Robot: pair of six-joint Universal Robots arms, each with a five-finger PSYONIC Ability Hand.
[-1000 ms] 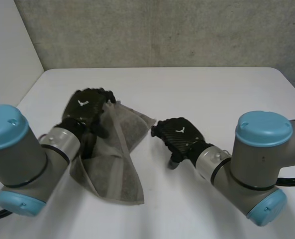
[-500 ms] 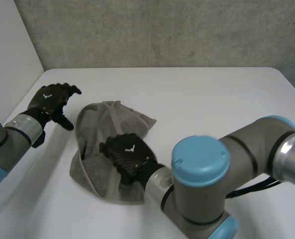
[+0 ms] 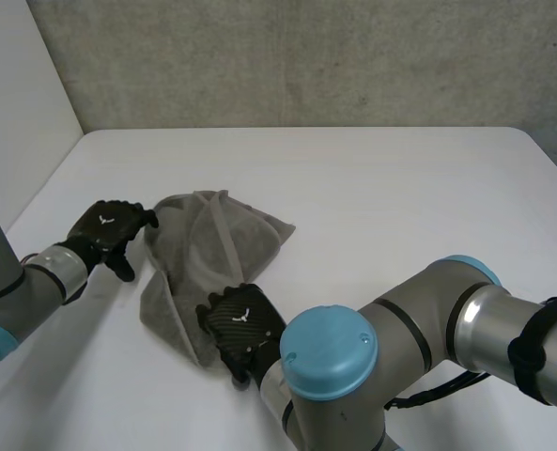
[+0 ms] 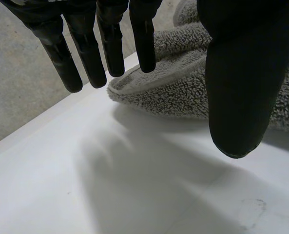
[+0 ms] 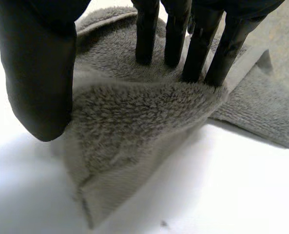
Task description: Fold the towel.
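My left hand (image 3: 109, 228) hovers open, fingers (image 4: 110, 48) straight and holding nothing, just beside the towel (image 3: 217, 246). It lies rumpled left of centre on the table (image 3: 400, 188); I judge no clean fold is made yet. My right hand (image 3: 241, 328) pinches its near edge between thumb and fingers.

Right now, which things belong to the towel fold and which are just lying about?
Job: towel; right hand, pinching its near corner; left hand, open beside its edge.
Not the job: white table; grey wall.
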